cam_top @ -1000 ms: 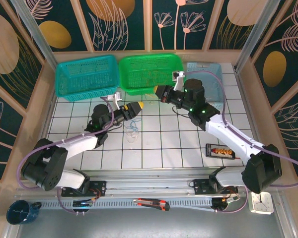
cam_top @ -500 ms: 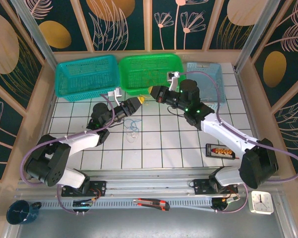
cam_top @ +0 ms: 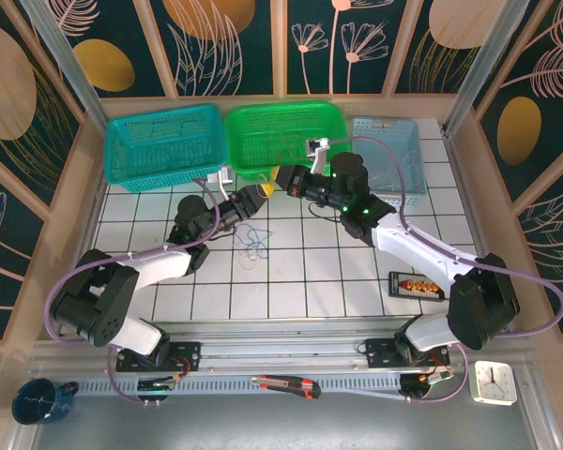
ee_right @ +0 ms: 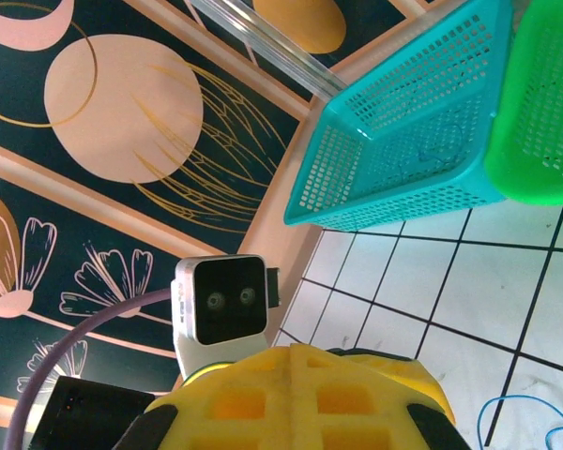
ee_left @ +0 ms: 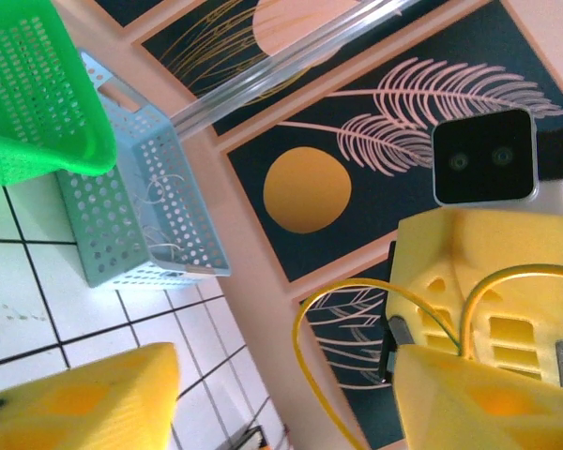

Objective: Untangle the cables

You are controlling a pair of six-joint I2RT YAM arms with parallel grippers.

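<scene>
The cables (cam_top: 251,239) are thin blue and white loops lying on the white tiles below the two grippers, and a yellow one up in the air between them. My right gripper (cam_top: 281,176) is shut, its yellow fingers pressed together (ee_right: 296,375). A yellow cable (ee_left: 305,375) arcs up to its fingers (ee_left: 479,281), so it appears pinched there. My left gripper (cam_top: 263,190) faces the right one tip to tip. Its jaws (ee_left: 286,403) stand apart with that yellow loop running between them, touching neither pad clearly. A blue loop (ee_right: 507,412) shows on the tiles in the right wrist view.
A teal basket (cam_top: 164,145), a green basket (cam_top: 281,136) and a pale blue basket (cam_top: 394,155) line the back edge. A black remote-like object (cam_top: 416,284) lies on the tiles at right. Purple arm hoses trail both arms.
The right gripper has moved left until it meets the left gripper, which has shifted slightly back and right. The left jaws have narrowed around the yellow loop.
</scene>
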